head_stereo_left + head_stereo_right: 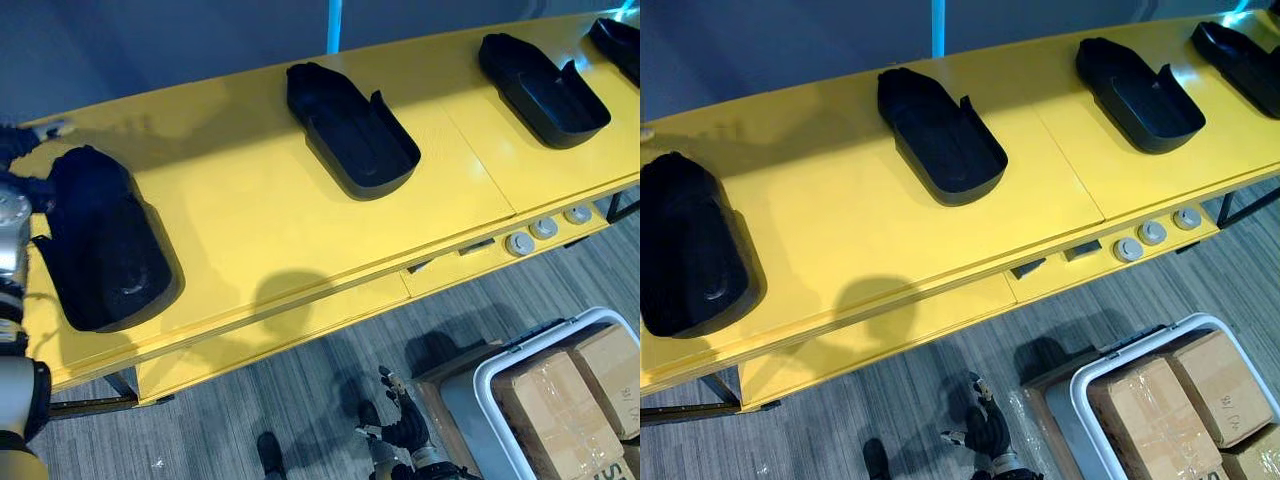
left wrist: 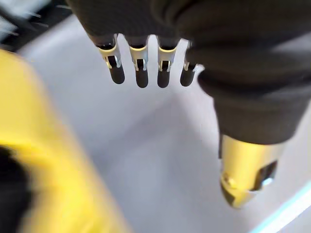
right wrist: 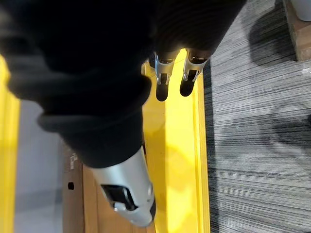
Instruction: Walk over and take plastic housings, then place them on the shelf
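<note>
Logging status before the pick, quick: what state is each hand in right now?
Left hand: open, fingers straight, holding nothing.
Right hand: open, holding nothing, down below the yellow table.

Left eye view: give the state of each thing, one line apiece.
Leftmost housing: lying hollow side up on the yellow table, not gripped.
Second housing, third housing, fourth housing: likewise hollow up, untouched.
Left robot hand: open, fingers straight, empty.
Right robot hand: open, low beside the table.
White crate: lidless, packed with cardboard boxes.
</note>
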Robot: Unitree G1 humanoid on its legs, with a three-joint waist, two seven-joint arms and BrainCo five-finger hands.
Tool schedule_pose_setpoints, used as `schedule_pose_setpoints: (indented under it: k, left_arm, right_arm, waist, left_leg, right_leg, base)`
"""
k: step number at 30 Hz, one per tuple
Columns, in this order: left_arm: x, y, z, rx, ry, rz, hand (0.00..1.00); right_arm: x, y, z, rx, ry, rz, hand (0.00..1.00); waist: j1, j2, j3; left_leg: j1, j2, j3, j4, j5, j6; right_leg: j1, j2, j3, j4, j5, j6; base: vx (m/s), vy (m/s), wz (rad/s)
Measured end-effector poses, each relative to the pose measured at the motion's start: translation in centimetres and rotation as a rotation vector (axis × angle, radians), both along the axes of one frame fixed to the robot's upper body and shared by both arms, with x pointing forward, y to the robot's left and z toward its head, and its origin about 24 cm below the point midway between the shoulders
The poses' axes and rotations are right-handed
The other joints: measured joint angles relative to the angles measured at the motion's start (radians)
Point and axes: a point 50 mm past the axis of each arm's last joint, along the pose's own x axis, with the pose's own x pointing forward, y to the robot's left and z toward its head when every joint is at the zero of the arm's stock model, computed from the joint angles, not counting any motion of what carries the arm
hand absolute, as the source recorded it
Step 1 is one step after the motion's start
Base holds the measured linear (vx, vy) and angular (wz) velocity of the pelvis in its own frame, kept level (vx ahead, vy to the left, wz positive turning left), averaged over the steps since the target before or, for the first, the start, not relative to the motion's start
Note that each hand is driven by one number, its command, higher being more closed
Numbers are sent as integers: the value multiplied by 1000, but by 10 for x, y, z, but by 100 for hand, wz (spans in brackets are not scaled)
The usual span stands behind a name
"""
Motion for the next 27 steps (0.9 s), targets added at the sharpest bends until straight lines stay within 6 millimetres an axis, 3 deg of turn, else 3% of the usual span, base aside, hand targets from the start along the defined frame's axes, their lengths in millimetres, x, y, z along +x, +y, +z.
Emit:
schedule_pose_setpoints:
  k: [1,2,4,6,7,9,12,15,17,27]
  left_arm:
    - [-6,-8,2,18,-60,-24,100]
    - [-24,-28,-2,82,-200,-60,100]
    - [-33,-46,-23,96,-254,-115,100]
    - [-48,-74,-84,-16,-246,-236,100]
    - [-53,-81,-102,-60,-227,-263,100]
    - [-78,-118,-167,-235,-111,-362,100]
    - [-100,-163,-215,-394,54,-500,100]
    - [-109,-189,-231,-448,131,-589,100]
    - [-110,-194,-233,-457,138,-601,100]
    - [-105,-191,-247,-490,186,-560,100]
  right_arm:
    - [0,0,0,0,-3,-3,0]
    - [0,-5,0,-4,-9,-20,0]
    - [-2,-9,-4,-11,4,-39,0]
    - [-6,-20,-7,-25,21,-87,0]
    - [-8,-22,-8,-28,26,-98,0]
    - [-12,-25,-11,-34,42,-117,0]
    - [-12,-21,-10,-41,38,-109,0]
    - [-12,-19,-11,-50,38,-97,0]
    - [-13,-18,-11,-52,39,-87,0]
    - [-13,-20,-12,-88,38,-80,0]
  waist:
    - [1,0,-1]
    - [5,0,-5]
    - [8,2,-30]
    - [17,20,-59]
    - [22,22,-65]
    - [30,25,-86]
    - [48,33,-103]
    - [49,54,-126]
    - [43,61,-130]
    - [42,60,-128]
  left_leg:
    - [6,0,-1,0,0,0]
    - [26,0,-5,-3,0,0]
    - [30,0,-13,-5,0,0]
    - [68,0,-30,-33,0,-1]
    - [79,-1,-30,-40,1,-3]
    - [92,-6,-55,-56,4,-5]
    - [94,-10,-66,-81,19,-1]
    - [92,-16,-64,-91,27,0]
    - [92,-16,-64,-91,30,-3]
    - [55,-12,-63,-90,32,-6]
  right_leg:
    - [7,0,0,-1,0,0]
    - [29,-1,0,-9,-1,0]
    - [41,-1,-15,-17,-1,0]
    - [75,1,-29,-17,-8,2]
    - [82,1,-33,-17,-10,1]
    - [97,-3,-56,-11,-25,4]
    - [85,-5,-73,17,-38,6]
    - [76,-11,-71,23,-38,8]
    - [75,-10,-71,23,-38,8]
    - [35,-7,-70,26,-35,9]
  base:
    - [0,0,0]
    - [10,19,3]
    - [11,7,12]
    - [40,12,16]
    - [40,29,13]
    - [4,25,25]
    - [-21,20,21]
    - [-7,22,-1]
    - [0,0,0]
    - [18,6,-1]
